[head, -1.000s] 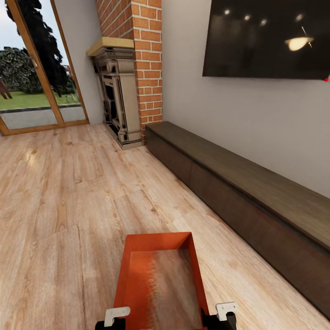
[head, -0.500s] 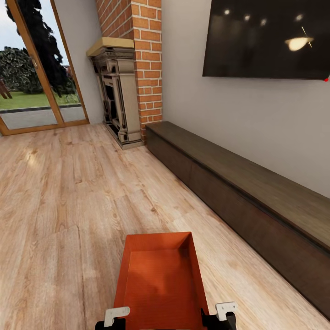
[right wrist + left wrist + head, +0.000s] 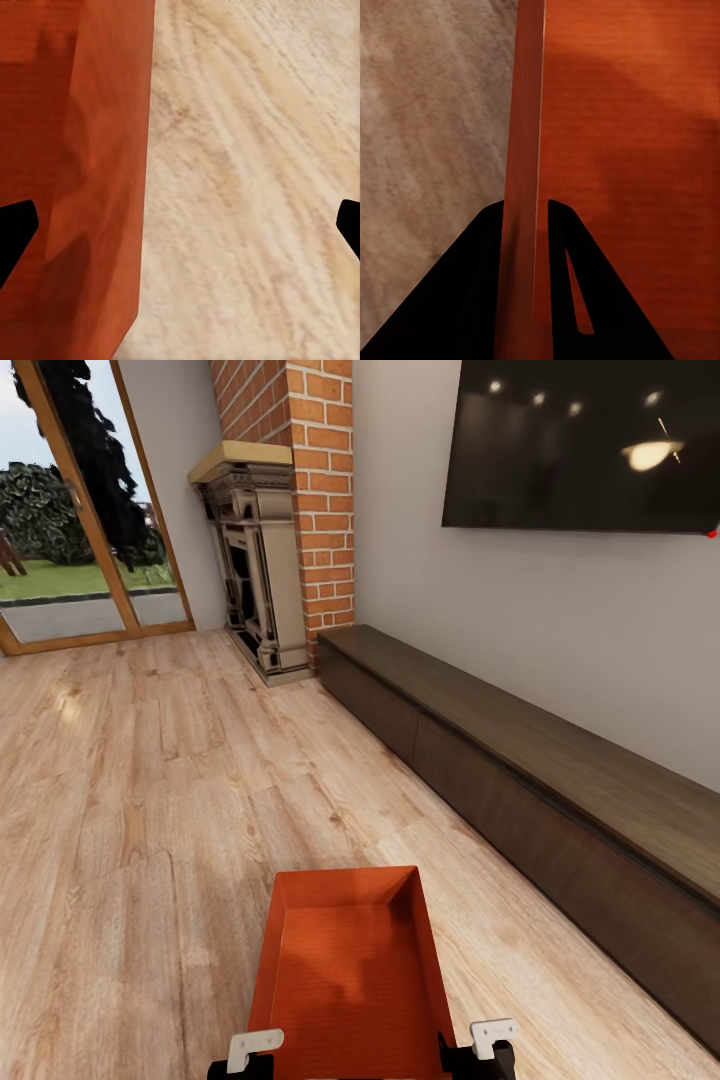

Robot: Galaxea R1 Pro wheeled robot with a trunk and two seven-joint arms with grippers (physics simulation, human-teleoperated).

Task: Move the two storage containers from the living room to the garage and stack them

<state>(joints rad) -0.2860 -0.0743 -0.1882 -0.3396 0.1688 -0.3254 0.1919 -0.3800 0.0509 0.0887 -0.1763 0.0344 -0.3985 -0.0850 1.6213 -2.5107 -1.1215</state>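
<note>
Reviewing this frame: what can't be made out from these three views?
- Near end of the storage container: cut off by the head view's bottom edge.
- Right gripper: fingertips at the right wrist view's edges, spread wide; contact with the container wall cannot be told.
- Left gripper: fingers straddle the wall; its base is cut off by the left wrist view's edge.

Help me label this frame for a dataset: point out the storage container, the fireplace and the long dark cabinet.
storage container (image 3: 345, 980): head view, on its inside bottom.
fireplace (image 3: 252, 575): head view, on its dark metal front.
long dark cabinet (image 3: 520, 760): head view, on its top surface.
</note>
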